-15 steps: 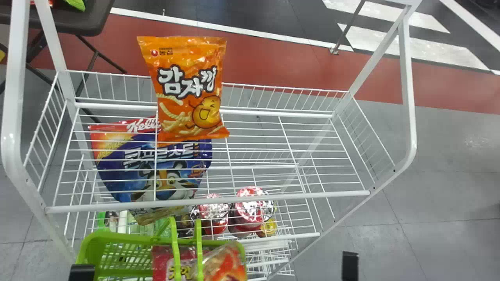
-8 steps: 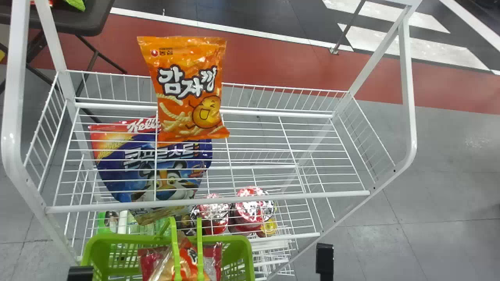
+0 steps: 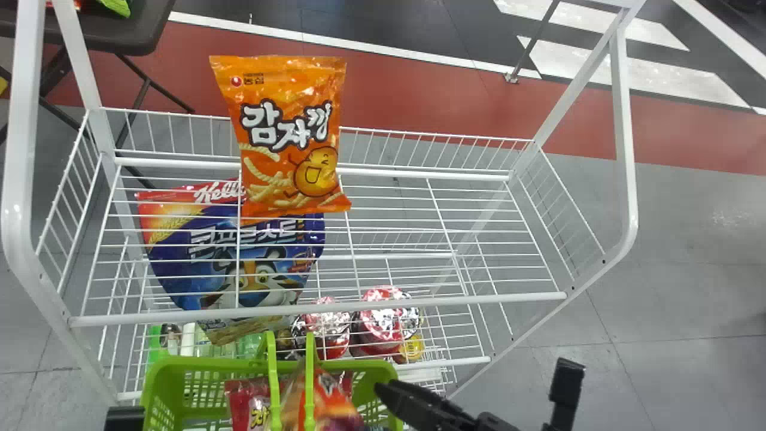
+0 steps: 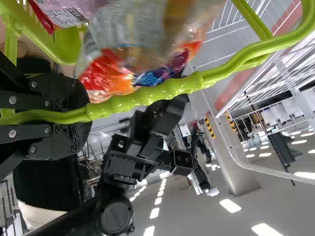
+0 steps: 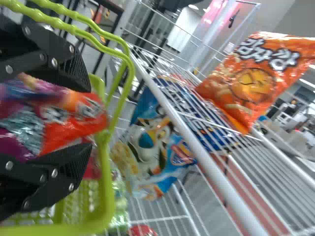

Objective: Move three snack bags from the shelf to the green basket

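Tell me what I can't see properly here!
- Head view: the green basket's near side, cut off by the bottom edge.
- Head view: part of the blue bag, behind the orange bag.
- Left wrist view: print on the snack bag by the basket handle, blurred.

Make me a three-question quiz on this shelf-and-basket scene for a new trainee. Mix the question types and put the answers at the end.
1. True or false: the orange bag is inside the basket.
2. Multiple choice: what is the left pincer closed around?
a) the orange bag
b) the green handle
c) a table leg
3. Fill in "above" or "below": the blue bag lies ____ the top rack.

Key: 1. false; 2. b; 3. below
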Controlling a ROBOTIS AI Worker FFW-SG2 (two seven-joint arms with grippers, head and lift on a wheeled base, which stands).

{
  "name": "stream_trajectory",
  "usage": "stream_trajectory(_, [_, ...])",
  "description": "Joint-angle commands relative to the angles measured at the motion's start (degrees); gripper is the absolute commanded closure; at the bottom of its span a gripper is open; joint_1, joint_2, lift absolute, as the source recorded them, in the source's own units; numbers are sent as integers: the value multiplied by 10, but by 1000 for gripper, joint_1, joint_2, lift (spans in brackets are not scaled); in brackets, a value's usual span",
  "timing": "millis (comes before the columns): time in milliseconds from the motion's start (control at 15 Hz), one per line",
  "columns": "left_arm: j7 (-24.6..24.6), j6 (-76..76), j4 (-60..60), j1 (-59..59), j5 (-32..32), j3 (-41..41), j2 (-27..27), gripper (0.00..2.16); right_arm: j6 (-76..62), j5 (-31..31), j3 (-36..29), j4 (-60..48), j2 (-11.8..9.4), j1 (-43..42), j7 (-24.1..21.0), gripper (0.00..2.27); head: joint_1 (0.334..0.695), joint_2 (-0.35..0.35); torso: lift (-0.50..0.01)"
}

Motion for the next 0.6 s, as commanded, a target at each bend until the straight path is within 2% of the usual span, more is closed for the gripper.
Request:
stream_trajectory(0, [1,0,-1,0,-1,0,0,1750,-5,7,-22,-23,2,3,2,53,695,-350,-48])
stream_trajectory(200, [2,0,0,-2,-2,-4,-1,1750,-107,18,-37,-67,15,22,0,56,695,-350,-48])
stream_trajectory(400, [3,2,0,-3,-2,-5,-1,1750,-383,33,-24,-83,19,56,-32,63,695,-350,-48])
stream_trajectory(533, [4,0,0,-3,-2,-6,-1,1750,-492,35,-10,-79,19,68,-54,66,695,-350,-48])
